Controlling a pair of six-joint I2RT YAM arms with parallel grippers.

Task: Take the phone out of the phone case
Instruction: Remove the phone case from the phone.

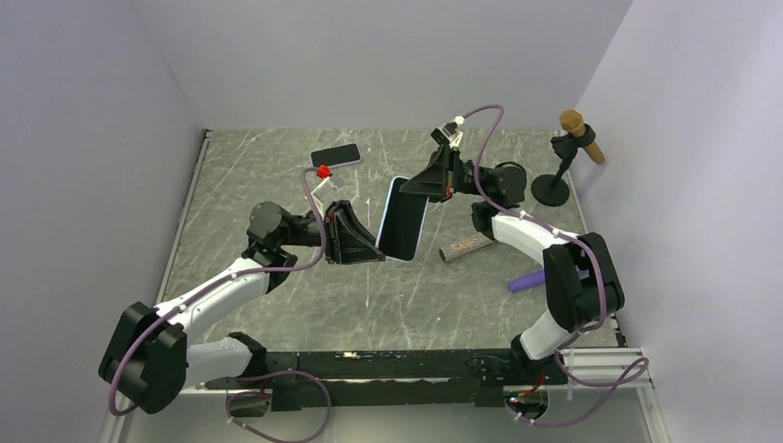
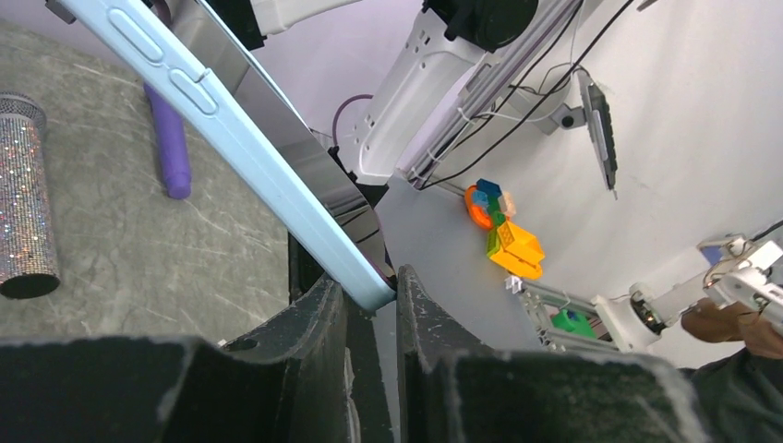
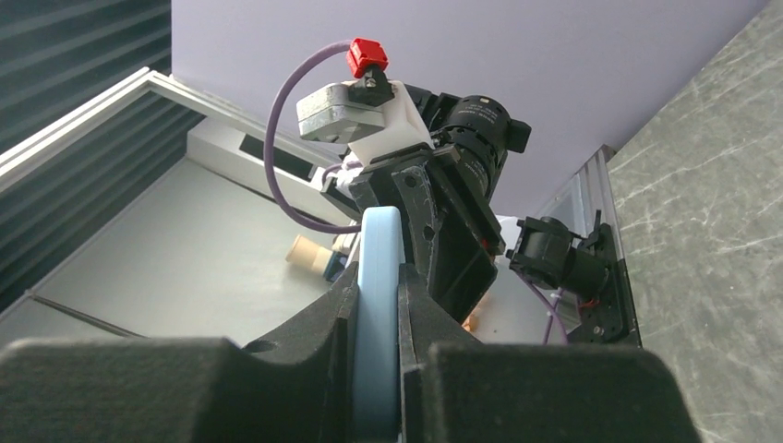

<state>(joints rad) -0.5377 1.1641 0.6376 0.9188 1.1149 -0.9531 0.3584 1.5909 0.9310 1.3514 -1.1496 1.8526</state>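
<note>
Phone (image 1: 403,219), apparently in its pale blue case (image 2: 240,138), hangs off the bench (image 1: 277,185), spanned by both arms. Its long axis runs from the left gripper (image 1: 377,251) at the near end up and away to the right gripper (image 1: 417,189) at the far end. Left is closed on the case's near corner, right is closed across its far edge. Left is nearer than right, so the pull-apart goes along that axis. Phone/case seam isn't visible in either wrist view, so can't tell if the fingers pinch the case only.
</note>
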